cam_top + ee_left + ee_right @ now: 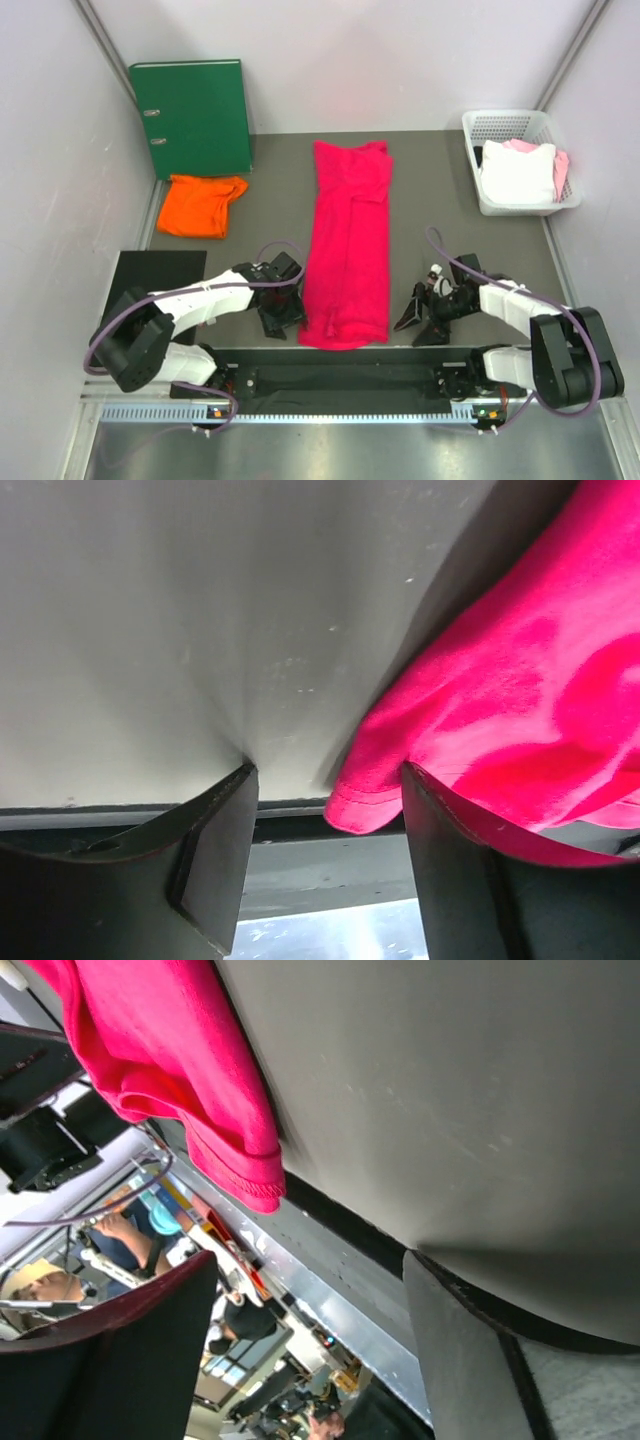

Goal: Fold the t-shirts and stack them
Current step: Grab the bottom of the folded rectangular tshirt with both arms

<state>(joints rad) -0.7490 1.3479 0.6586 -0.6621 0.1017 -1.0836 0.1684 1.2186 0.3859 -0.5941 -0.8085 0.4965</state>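
In the top view the green ring binder [192,115] stands against the back wall at about 11 o'clock. The orange t-shirt [200,205] lies crumpled on the surface [440,200] just in front of it, at about 10 o'clock. A black panel [150,270] lies nearer, at 8 o'clock.

The left arm [200,297] is bent low: its elbow sits near the base and its white forearm runs towards 2 o'clock. The wrist turns back down towards 6 o'clock. The left end effector [327,775] hangs close over the surface with its fingers apart and cloth reaching between them. The near left corner of the crimson-pink t-shirt [348,245] lies just beside its right finger [470,880]; the pictures do not show whether cloth and finger touch.

That t-shirt is folded lengthwise into a long strip. It lies along the middle of the surface from 12 o'clock to 6 o'clock, its near hem reaching the black rail at the front edge.

The right arm [510,300] mirrors the left: shoulder at 5 o'clock, forearm stretched low towards 9 o'clock. The right end effector [308,1258] points towards 7 o'clock, near the strip's right hem corner but apart from it, fingers spread and holding nothing.

At 2 o'clock a white basket [475,160] holds white and pale pink cloth.
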